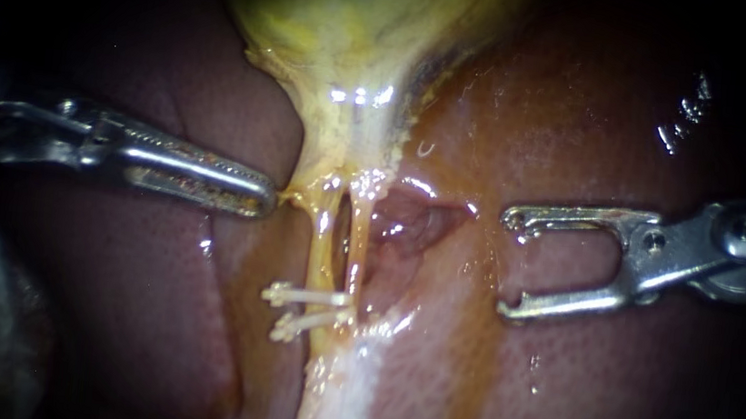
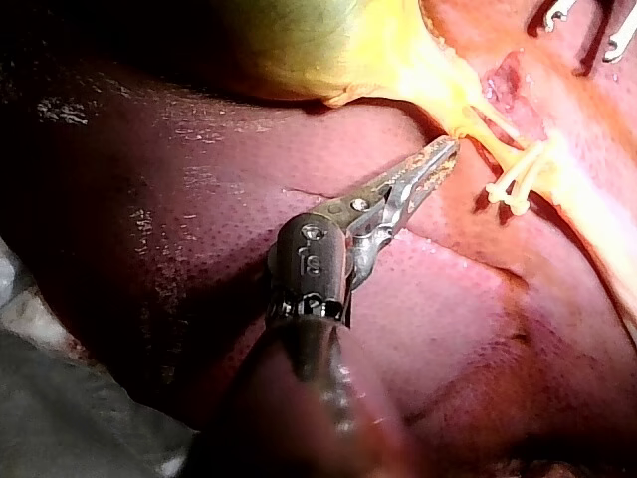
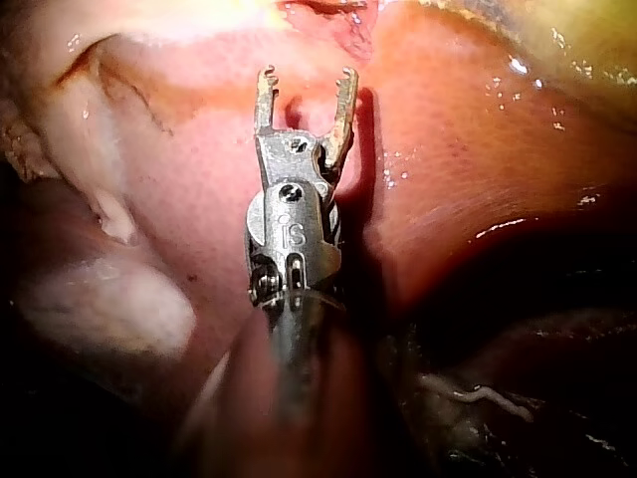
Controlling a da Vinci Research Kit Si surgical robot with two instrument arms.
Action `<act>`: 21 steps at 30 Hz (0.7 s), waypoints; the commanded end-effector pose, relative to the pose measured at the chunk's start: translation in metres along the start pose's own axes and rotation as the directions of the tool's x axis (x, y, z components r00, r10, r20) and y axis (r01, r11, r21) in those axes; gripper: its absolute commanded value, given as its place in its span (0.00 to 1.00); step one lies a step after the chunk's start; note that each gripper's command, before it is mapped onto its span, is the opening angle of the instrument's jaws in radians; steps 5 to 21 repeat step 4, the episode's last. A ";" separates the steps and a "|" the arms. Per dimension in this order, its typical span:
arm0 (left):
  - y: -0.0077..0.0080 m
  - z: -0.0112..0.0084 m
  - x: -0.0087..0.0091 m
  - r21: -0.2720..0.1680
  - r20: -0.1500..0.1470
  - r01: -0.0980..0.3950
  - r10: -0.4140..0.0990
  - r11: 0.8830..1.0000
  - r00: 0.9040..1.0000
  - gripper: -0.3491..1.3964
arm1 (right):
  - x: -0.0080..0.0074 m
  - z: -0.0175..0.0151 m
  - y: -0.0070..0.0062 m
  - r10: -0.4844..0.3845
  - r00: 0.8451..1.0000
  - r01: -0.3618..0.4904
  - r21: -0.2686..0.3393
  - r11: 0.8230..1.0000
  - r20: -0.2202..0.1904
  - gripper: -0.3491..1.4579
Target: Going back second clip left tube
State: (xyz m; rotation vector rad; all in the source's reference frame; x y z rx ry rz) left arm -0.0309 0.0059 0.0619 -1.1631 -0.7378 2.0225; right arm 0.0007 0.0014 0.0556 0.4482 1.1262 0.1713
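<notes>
Liver (image 1: 600, 122) fills the field, wet and pink-brown, with the yellow-green gallbladder (image 1: 354, 25) narrowing over it to a pale neck (image 1: 353, 135). From that neck the left tube (image 1: 324, 241) runs down close beside the right tube (image 1: 359, 245). It is a thin, glistening yellow strand, likely soft, slippery and easily torn, so nothing should drag on it — any hold belongs on the neck tissue above, not on the strand itself. Across its lower part sit two white clips, the upper clip (image 1: 305, 296) and the lower clip (image 1: 307, 324), close together with their ends sticking out to the left. They look light, and a knock could well shift them.

The right instrument (image 1: 512, 264) lies level from the right, well apart from both tubes, its jaws spread wide and empty — no clip shows between them. The left instrument (image 1: 266, 197) reaches in level from the left, jaws closed on a small pinch of yellow neck tissue, its tip just beside the top of the left tube.
</notes>
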 end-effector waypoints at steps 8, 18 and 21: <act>0.0000 -0.0006 0.0002 -0.004 0.002 0.001 -0.001 1.000 1.000 0.00 | 0.0001 0.0001 -0.0001 0.000 1.000 0.000 0.000 1.000 0.000 0.47; 0.0000 -0.0006 0.0002 -0.004 0.002 0.001 -0.001 1.000 1.000 0.00 | 0.0001 0.0001 -0.0001 0.000 1.000 0.000 0.000 1.000 0.000 0.47; 0.0000 -0.0006 0.0002 -0.004 0.002 0.001 -0.001 1.000 1.000 0.00 | 0.0001 0.0001 -0.0001 0.000 1.000 0.000 0.000 1.000 0.000 0.47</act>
